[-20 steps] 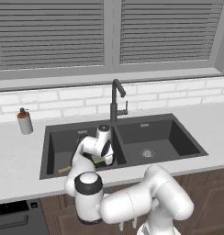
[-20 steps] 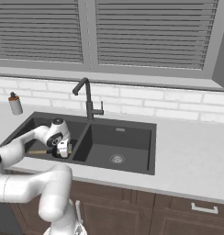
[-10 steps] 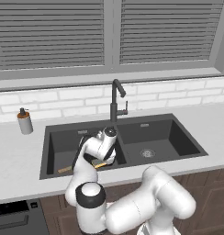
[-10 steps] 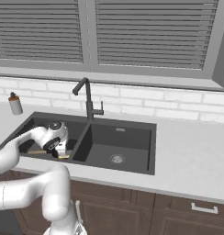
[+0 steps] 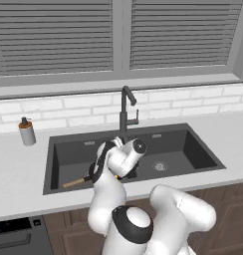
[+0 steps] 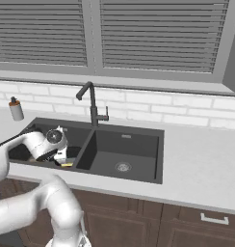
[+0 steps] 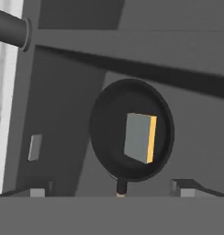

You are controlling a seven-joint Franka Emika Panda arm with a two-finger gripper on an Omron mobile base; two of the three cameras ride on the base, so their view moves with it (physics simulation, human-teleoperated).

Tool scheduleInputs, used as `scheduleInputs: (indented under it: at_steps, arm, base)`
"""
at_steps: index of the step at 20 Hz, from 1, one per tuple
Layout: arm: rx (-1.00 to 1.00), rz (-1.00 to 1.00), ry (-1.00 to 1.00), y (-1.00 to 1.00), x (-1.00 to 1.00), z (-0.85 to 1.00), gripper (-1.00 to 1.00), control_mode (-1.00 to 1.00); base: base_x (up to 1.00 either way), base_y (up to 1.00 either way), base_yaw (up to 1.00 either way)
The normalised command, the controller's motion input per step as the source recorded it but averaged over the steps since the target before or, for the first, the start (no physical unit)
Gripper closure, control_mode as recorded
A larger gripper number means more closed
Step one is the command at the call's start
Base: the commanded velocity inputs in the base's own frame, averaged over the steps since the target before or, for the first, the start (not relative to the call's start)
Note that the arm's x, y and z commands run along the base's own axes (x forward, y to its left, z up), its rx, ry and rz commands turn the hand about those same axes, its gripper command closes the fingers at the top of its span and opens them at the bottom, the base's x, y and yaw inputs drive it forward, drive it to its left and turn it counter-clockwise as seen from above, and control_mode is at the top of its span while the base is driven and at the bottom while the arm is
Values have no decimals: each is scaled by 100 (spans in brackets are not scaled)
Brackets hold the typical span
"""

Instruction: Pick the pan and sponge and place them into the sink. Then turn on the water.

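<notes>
The gripper (image 7: 111, 193) hangs over the left basin of the sink (image 5: 203, 149) with its jaws spread wide and nothing between them; the two finger tips (image 7: 38, 192) stand well apart at the bottom of the hand view. Directly below it lies the pan (image 7: 131, 129), flat on the basin floor, with the sponge (image 7: 140, 137) resting inside it, grey-green face up and yellow edge showing. In the left base view the wooden pan handle (image 5: 73, 183) points toward the front left corner of the basin; the pan body itself is hidden behind the arm there. The faucet (image 5: 126, 107) stands at the back edge between the two basins, and no blue stream appears to leave its spout, though the spout is small in both base views. Judged from this, both placements are complete and turning on the water remains. A soap dispenser (image 5: 27, 132) stands on the surface (image 5: 14, 169) to the left of the sink.
</notes>
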Motion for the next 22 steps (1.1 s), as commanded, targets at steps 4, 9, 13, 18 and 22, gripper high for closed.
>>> scheduleInputs:
  at_steps: [4,9,13,18,22]
  arm:
    - [0,3,-15,8,-48,100,-100,-100]
    - [0,0,-20,3,-39,100,-100,-100]
    - [1,-1,-9,-1,-39,100,-100,-100]
    - [7,-8,10,-24,-25,100,-100,-100]
    - [18,-6,27,-54,-33,100,-100,-100]
  base:
    - [0,0,0]
    - [0,0,0]
    - [0,0,0]
    - [0,0,0]
    - [0,0,0]
